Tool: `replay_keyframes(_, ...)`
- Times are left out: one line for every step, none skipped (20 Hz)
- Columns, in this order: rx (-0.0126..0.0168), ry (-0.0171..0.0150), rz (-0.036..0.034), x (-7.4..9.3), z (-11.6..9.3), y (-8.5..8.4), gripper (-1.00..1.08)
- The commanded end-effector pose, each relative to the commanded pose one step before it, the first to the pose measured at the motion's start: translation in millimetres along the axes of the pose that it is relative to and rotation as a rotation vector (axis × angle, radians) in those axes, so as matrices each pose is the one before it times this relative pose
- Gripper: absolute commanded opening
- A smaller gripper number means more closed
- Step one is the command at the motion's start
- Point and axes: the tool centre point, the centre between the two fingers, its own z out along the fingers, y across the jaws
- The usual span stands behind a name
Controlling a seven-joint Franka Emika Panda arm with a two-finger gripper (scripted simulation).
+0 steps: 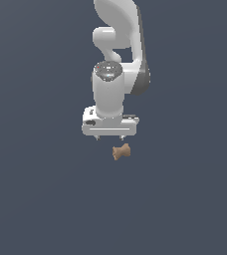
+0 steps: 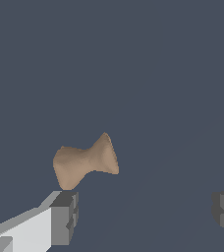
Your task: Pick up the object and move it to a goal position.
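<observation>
White Panda arm comes down from the upper part of the exterior view, wrist pointing straight down at the desk point(image 1: 36, 199), a flat, plain dark blue-grey surface. Tool point(image 1: 109, 139) hangs at the arm's end; its white crossbar is wide, with two short finger stubs poking out under it, well apart from each other.

Tool point(image 2: 146, 211) in the wrist view: two dark grey fingertips point(image 2: 65, 216), one on each side of the frame, a wide gap of bare desk between them. Jaws spread wide, holding nothing. One finger shows its white body behind the grey pad; the other is cut off at the frame edge.

The object point(image 1: 121, 152) is a small tan-brown bow-tie piece, pinched in the middle, flared at both ends, lying on its side on the desk. In the exterior view it sits just below the tool and a bit toward that view's right, apart from the fingers. Much smaller than the tool's crossbar.

In the wrist view the object point(image 2: 86, 161) lies just beyond one fingertip, close to that pad, not in the gap between the two fingers. Whether pad and object touch I cannot tell; they look just apart. Far from the other finger. Its long axis is tilted, not lined up with the jaw gap.
</observation>
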Motion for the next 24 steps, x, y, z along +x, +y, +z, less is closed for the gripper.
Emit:
replay_keyframes(0.0,0.0,0.0,0.0,0.0,0.01,1.0)
replay_keyframes(0.0,0.0,0.0,0.07,-0.1,0.15,1.0)
replay_keyframes(0.00058,-0.00021,-0.00032,0.25,-0.16,0.33,1.0)
replay_keyframes(0.00102,-0.00036,-0.00052,0.41,-0.23,0.53,1.0)
replay_keyframes(0.00118,-0.00041,-0.00059,0.56,-0.38,0.77,1.0)
replay_keyframes(0.00168,-0.00056,-0.00082,0.71,-0.44,0.95,1.0)
replay_keyframes(0.00171,-0.00054,-0.00078,0.78,-0.54,1.09,1.0)
replay_keyframes(0.0015,-0.00046,-0.00063,0.65,-0.43,0.88,1.0)
replay_keyframes(0.00109,-0.00032,-0.00038,0.48,-0.33,0.65,1.0)
replay_keyframes(0.00065,-0.00019,-0.00015,0.31,-0.23,0.42,1.0)
replay_keyframes(0.0,0.0,0.0,0.13,-0.16,0.12,1.0)
replay_keyframes(0.0,0.0,0.0,-0.03,0.04,-0.12,1.0)
replay_keyframes(0.0,0.0,0.0,-0.13,0.16,-0.08,1.0)
replay_keyframes(0.0,0.0,0.0,-0.07,0.06,0.17,1.0)
replay_keyframes(-0.00007,0.00001,0.00048,0.01,0.02,-0.31,1.0)
replay_keyframes(0.00008,-0.00006,0.00218,0.01,0.1,-0.01,1.0)
replay_keyframes(0.00012,-0.00009,0.00331,0.02,0.17,-0.16,1.0)
replay_keyframes(0.00014,-0.00012,0.00458,0.01,0.24,-0.2,1.0)
replay_keyframes(0.00015,-0.00014,0.00569,0.0,0.31,-0.3,1.0)
replay_keyframes(0.00016,-0.00017,0.00694,-0.01,0.37,-0.35,1.0)
replay_keyframes(0.00018,-0.00019,0.00814,-0.02,0.44,-0.42,1.0)
replay_keyframes(0.0002,-0.00022,0.00934,-0.03,0.51,-0.47,1.0)
replay_keyframes(0.00021,-0.00025,0.01038,-0.04,0.56,-0.53,1.0)
replay_keyframes(0.00022,-0.00027,0.01128,-0.05,0.61,-0.58,1.0)
